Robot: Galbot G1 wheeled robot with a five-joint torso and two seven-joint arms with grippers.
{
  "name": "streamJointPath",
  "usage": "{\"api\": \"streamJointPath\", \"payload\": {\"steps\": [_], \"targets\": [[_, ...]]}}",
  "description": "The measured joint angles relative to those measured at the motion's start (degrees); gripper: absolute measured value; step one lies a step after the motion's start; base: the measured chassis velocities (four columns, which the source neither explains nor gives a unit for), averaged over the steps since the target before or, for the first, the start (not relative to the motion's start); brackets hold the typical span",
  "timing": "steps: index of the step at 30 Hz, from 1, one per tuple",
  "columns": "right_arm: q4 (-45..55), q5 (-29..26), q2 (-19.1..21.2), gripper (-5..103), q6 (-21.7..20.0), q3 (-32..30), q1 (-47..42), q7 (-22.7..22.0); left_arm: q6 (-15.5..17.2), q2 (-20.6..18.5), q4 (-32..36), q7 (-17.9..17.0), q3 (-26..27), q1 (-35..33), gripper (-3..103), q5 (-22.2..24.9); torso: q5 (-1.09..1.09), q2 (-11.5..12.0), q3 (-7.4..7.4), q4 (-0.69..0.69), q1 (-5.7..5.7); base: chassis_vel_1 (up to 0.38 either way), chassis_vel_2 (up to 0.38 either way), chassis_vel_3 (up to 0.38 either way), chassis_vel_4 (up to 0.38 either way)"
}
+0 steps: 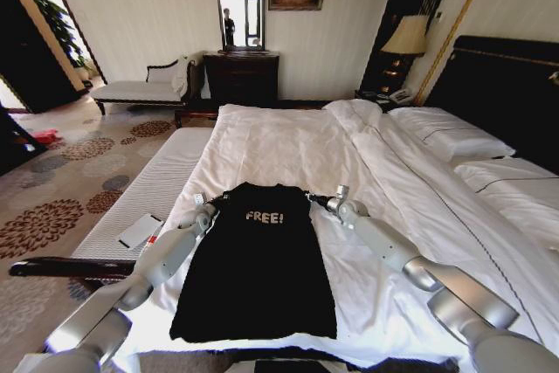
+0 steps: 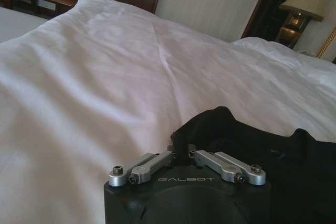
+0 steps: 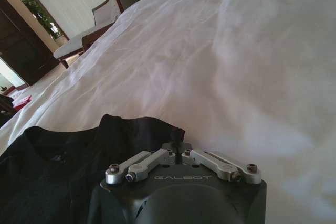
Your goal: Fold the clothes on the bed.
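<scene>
Black short-sleeved soft-fabric T-shirt with white "FREE!" lettering [image 1: 255, 268] lies on near part of large white-duveted bed [image 1: 288, 141], sleeves already folded in, body spread at full width.

Left claw [image 1: 207, 204] at far-left shoulder corner, fingers closed, pinching bunched black cloth, seen in left wrist view [image 2: 180, 150].

Right claw [image 1: 316, 199] at far-right shoulder corner, likewise clamped on fabric edge [image 3: 176, 141].

Step judged: spreading shirt flat, collar end gripped. Next move calls for both claws moving together, dragging far edge farther up bed, away from near hem.
</scene>
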State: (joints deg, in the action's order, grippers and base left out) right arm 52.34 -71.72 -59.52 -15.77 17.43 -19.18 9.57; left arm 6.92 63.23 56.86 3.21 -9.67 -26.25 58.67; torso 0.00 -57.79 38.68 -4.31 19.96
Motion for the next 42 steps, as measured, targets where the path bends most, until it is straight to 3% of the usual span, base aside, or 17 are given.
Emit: {"api": "streamJointPath", "payload": {"steps": [14, 34, 42], "targets": [[1.6, 0.3, 1.8, 0, 1.2, 0.2, -0.9, 0.1, -0.8, -0.1, -0.2, -0.4, 0.4, 0.8, 0, 0.2, 0.0, 0.0, 0.0, -0.01, 0.0, 0.0, 0.0, 0.0, 0.0], [3.8, -1.5, 4.3, 0, 3.5, 1.3, 6.3, 0.0, -2.3, -2.1, 0.1, 0.6, -0.4, 8.4, 0, 3.7, 0.0, 0.0, 0.0, 0.01, 0.0, 0.0, 0.0, 0.0, 0.0], [-1.4, -1.6, 2.5, 0, 4.7, 2.0, 9.2, 1.2, -2.4, -2.0, -4.6, 1.3, -5.4, 14.3, 0, 7.5, 0.0, 0.0, 0.0, 0.0, 0.0, 0.0, 0.0, 0.0, 0.0]]}}
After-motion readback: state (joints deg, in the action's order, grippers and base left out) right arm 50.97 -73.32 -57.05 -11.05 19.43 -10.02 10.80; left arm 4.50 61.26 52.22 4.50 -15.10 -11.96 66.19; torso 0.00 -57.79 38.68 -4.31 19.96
